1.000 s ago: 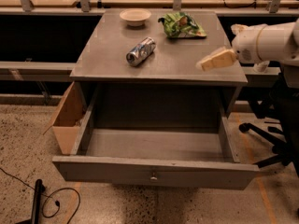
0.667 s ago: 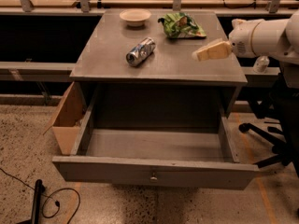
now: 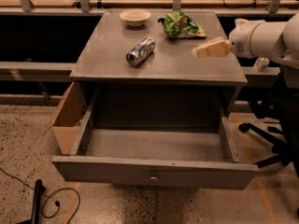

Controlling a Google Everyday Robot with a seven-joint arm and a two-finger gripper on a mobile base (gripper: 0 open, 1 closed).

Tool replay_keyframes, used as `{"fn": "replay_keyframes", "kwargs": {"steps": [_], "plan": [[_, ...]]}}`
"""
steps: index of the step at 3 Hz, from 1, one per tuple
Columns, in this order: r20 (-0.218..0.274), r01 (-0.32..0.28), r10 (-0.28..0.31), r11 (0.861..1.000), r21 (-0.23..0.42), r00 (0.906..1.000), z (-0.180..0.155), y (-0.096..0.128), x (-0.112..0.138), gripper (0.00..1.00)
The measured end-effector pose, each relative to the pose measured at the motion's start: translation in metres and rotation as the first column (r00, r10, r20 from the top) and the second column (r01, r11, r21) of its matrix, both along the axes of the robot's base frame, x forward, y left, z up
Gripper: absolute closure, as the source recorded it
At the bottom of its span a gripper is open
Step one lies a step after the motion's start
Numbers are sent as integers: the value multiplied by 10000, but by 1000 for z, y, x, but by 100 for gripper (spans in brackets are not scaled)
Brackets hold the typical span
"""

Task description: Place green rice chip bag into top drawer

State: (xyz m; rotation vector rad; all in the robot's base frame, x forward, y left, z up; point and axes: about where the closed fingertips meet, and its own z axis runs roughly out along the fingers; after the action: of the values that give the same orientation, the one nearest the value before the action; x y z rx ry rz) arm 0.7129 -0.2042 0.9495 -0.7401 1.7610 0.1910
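Whether the gripper (image 3: 200, 52) is open or closed cannot be told. Its tan wedge-shaped tip hovers over the right side of the grey cabinet top (image 3: 187, 66), near the one green rice chip bag (image 3: 181, 26), which lies crinkled at the back right. One dented silver-blue can (image 3: 140, 52) lies on its side mid-top, left of the gripper; one pale round bowl (image 3: 135, 17) stands behind it. Below, the top drawer (image 3: 154, 171), grey metal with a small knob, is pulled out. A brown cardboard box (image 3: 67, 120) stands at its left.
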Motion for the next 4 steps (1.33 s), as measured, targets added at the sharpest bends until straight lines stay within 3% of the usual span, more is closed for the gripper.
{"fn": "replay_keyframes", "kwargs": {"steps": [1, 2, 3, 4], "plan": [[386, 482, -503, 9974, 545, 9980, -9, 8, 43, 0], [805, 983, -1066, 9901, 1005, 9910, 1, 13, 105, 0], [1111, 1022, -1142, 9888, 1089, 9872, 6, 23, 153, 0], [1175, 881, -980, 9924, 863, 9882, 6, 48, 201, 0]]}}
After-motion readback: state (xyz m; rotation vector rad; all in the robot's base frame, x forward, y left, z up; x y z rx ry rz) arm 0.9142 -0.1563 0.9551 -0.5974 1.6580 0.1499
